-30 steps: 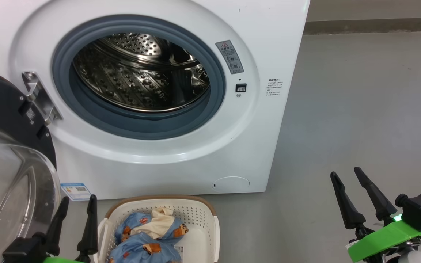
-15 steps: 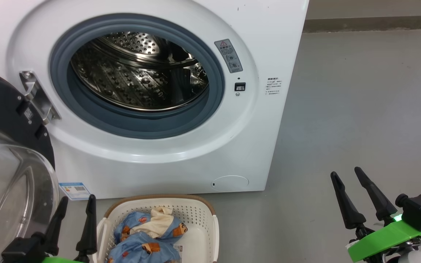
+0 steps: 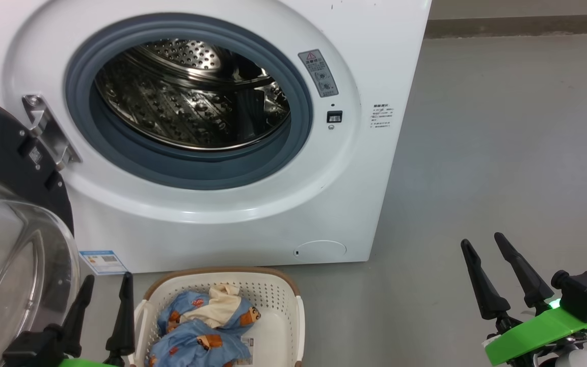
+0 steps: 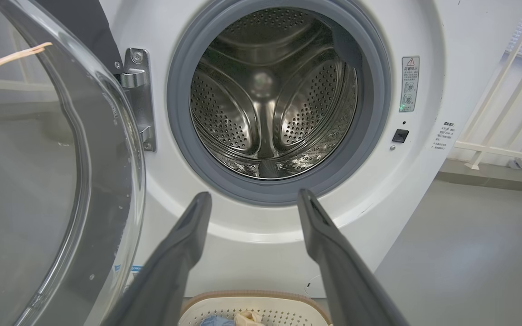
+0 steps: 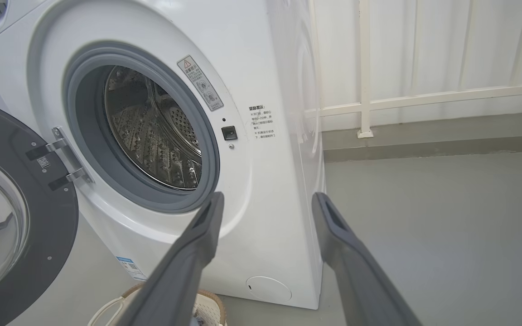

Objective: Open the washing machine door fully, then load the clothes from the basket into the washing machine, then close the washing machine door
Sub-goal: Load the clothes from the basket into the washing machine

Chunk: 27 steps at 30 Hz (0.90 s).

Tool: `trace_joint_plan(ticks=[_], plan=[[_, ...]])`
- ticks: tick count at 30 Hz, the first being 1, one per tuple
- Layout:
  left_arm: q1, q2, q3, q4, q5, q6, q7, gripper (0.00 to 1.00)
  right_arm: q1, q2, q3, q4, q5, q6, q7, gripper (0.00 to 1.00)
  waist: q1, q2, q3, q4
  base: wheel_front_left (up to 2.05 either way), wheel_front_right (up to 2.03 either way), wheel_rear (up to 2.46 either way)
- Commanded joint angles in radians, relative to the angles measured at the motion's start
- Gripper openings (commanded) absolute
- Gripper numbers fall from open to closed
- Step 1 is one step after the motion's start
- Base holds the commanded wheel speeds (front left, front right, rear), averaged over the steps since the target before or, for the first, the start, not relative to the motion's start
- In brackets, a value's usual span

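The white washing machine [image 3: 354, 168] stands with its steel drum [image 3: 191, 97] bare inside the grey gasket. Its door [image 3: 13, 239] is swung wide to the left on its hinge, black rim and clear glass bowl facing me; it also shows as the door [image 4: 39, 181] and the door [image 5: 12, 217]. The cream basket [image 3: 278, 300] sits on the floor in front, holding the blue bear-print clothes [image 3: 202, 331]. My left gripper [image 3: 107, 285] is open just left of the basket. My right gripper [image 3: 482, 243] is open over bare floor, far right of the machine.
Grey floor [image 3: 502, 153] stretches to the right of the machine. A white railing [image 5: 424, 97] and wall base run behind it. The round white flap [image 3: 320, 250] and blue label sticker [image 3: 103, 261] sit low on the machine's front.
The head camera has tipped a little: the machine slid up in view and more of the basket shows. Neither gripper has visibly moved.
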Motion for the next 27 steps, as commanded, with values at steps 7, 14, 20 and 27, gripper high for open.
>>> trace_joint_plan(ticks=[7, 14, 20, 27], plan=[[-0.051, 0.028, 0.028, -0.008, 0.002, 0.01, -0.011, 1.0, -0.021, -0.008, 0.012, -0.03, -0.005, 0.003, -0.012, 1.0, 0.0, 0.0, 0.027, -0.006, 0.0, 0.0, 0.0], [-0.07, 0.037, 0.029, 0.001, 0.001, 0.014, -0.007, 1.0, -0.031, 0.001, 0.009, -0.037, -0.011, 0.003, -0.012, 1.0, 0.0, 0.0, 0.071, -0.015, 0.0, 0.0, 0.0], [-0.097, 0.044, 0.028, 0.017, 0.0, 0.015, -0.005, 1.0, -0.048, 0.014, 0.004, -0.046, -0.02, 0.003, -0.012, 1.0, 0.0, 0.0, 0.126, -0.023, 0.0, 0.0, 0.0], [-0.136, 0.051, 0.022, 0.062, 0.003, 0.015, -0.003, 1.0, -0.076, 0.035, 0.004, -0.055, -0.029, 0.003, -0.012, 1.0, 0.0, 0.0, 0.19, -0.034, 0.0, 0.0, 0.0]])
